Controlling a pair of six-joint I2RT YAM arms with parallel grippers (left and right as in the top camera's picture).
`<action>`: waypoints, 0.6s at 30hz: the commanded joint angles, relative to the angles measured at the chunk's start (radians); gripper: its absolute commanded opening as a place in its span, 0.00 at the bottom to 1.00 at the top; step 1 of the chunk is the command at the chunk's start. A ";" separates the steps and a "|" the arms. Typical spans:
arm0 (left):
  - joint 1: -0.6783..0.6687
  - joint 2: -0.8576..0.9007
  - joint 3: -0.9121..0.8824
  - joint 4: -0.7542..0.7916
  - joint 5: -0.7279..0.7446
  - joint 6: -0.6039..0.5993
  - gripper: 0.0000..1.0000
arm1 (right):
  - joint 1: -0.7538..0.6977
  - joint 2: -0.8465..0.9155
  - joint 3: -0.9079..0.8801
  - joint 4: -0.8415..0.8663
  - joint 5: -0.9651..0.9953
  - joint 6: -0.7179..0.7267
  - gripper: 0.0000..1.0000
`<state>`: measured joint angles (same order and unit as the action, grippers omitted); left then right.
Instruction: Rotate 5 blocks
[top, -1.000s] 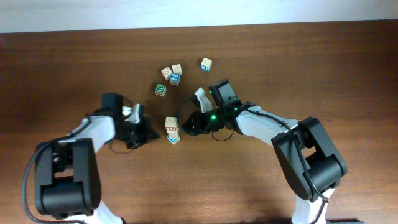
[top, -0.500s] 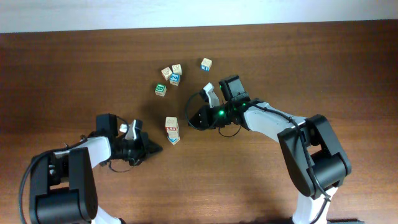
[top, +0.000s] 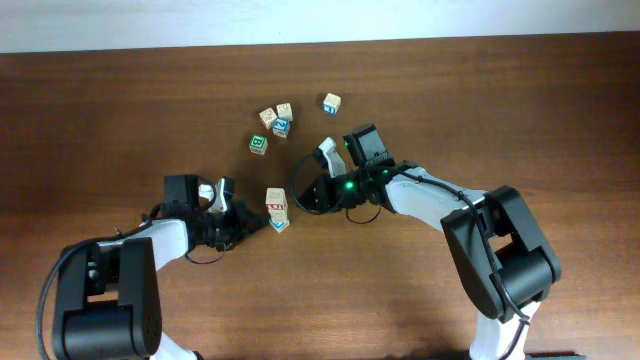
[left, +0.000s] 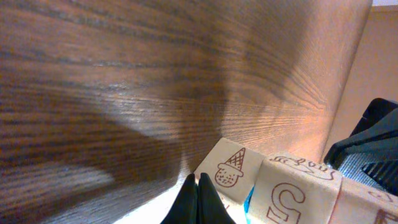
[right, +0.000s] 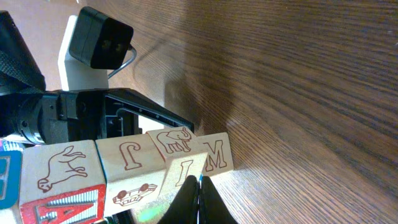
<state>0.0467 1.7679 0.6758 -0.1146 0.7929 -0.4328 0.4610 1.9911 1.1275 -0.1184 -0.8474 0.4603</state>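
Pushing rather than gripping, I judge: my left gripper, fingers pressed together, noses the block cluster at its near-left corner, while my right gripper, also closed, is just short of its right side. Well beyond the cluster lie the other blocks.

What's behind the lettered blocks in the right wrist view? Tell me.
Behind the blocks: the shut left pincer and its wrist camera. Blocks cover any contact.

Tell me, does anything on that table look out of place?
Nothing broken or spilled. Only the clump of blocks between the left end effector and right end effector looks askew: its blue-marked cube sits cornerwise.
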 joint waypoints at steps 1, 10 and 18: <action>-0.001 -0.011 -0.005 0.010 -0.004 -0.009 0.00 | 0.019 0.014 -0.003 0.005 0.021 -0.011 0.04; -0.002 -0.011 -0.005 0.035 -0.004 -0.024 0.00 | 0.043 0.014 -0.003 0.011 0.025 -0.010 0.04; -0.014 -0.011 -0.005 0.054 0.015 -0.046 0.00 | 0.050 0.014 -0.003 0.010 0.028 -0.010 0.04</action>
<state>0.0437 1.7679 0.6758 -0.0727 0.7937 -0.4660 0.5034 1.9911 1.1275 -0.1108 -0.8314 0.4599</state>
